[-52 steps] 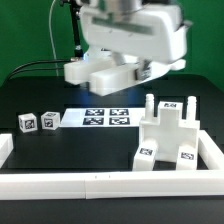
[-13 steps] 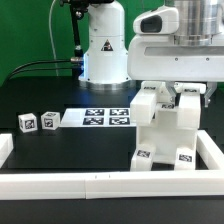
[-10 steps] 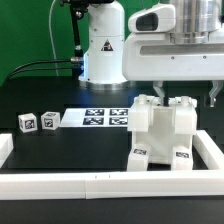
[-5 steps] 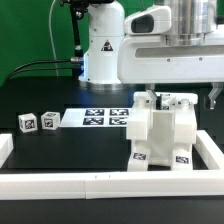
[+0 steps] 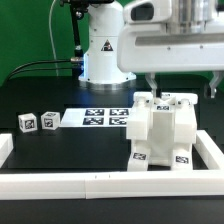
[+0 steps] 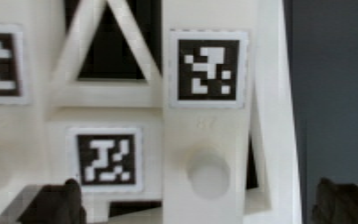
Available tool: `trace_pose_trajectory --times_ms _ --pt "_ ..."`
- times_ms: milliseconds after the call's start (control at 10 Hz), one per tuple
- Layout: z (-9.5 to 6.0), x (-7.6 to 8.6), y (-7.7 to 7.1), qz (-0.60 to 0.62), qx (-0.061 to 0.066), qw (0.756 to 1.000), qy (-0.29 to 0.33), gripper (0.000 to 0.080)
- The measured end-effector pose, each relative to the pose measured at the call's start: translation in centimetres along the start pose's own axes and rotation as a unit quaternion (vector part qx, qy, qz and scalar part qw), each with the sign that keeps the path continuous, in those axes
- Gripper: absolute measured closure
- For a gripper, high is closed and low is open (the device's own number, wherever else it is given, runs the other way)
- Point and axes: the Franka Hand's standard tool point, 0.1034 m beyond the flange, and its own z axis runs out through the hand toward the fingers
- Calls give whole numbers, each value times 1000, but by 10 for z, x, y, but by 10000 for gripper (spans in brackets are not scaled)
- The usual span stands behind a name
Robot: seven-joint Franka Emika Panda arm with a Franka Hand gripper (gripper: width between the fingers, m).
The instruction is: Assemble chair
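The partly built white chair [image 5: 160, 135] stands upright at the exterior view's right, tags on its lower front. My gripper [image 5: 180, 88] hangs just above it, open, with its two dark fingers spread wider than one upright of the chair. In the wrist view a tagged upright of the chair [image 6: 208, 120] lies between the fingertips [image 6: 60, 200], with a gap on each side, so nothing is held. Two small tagged white blocks [image 5: 27, 122] [image 5: 49, 119] sit loose at the exterior view's left.
The marker board [image 5: 105, 118] lies flat behind the middle of the black table. A long white border rail [image 5: 90, 183] runs along the front and turns up the right side [image 5: 212, 150] close to the chair. The robot's base [image 5: 100, 50] stands at the back.
The fingers have let go of the chair assembly and spread wide. The hand has risen a little above it, and the chair stays standing where it was set.
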Motion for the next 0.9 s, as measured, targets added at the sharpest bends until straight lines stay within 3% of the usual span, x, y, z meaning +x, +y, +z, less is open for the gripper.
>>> trace_pose_trajectory --times_ms 100,900 --pt "-6 -1 -2 19 3 1000 3 151" --pt "0 -2 1 12 0 1000 -2 151"
